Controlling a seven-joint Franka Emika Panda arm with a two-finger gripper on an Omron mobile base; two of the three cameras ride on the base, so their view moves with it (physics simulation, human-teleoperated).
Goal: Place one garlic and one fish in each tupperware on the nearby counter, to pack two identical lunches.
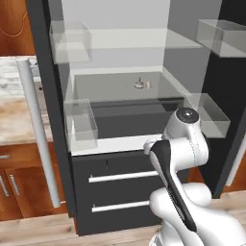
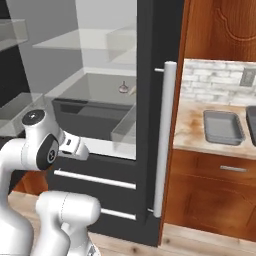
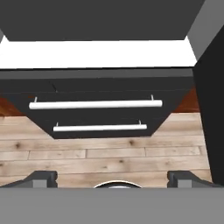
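Open fridge mid-frame, counter off to the side

On the fridge shelf (image 1: 120,86), centre of the left base view, sits a garlic (image 1: 140,84); two drawers (image 1: 120,192) lie below it. In the right base view, a tupperware (image 2: 222,126) rests on the counter (image 2: 195,130), right of the fridge door handle (image 2: 164,140).

Open dark fridge (image 1: 53,120), pale inside. Across its middle, a grey glassy shelf (image 1: 120,89). On its inner left side, two clear bins, one high (image 1: 71,41), one low (image 1: 80,126); on its inner right side, two more, high (image 1: 222,36) and low (image 1: 207,114). At its base, two dark drawers, each with a pale bar handle, upper (image 3: 95,104) above lower (image 3: 99,127). Along its edge, a long grey upright door handle (image 2: 164,140). Below it, light wooden plank floor (image 3: 109,153). Beside it, reddish-brown cabinets (image 1: 19,185), a pale brick backsplash (image 2: 215,82) and a wall outlet (image 2: 247,76).
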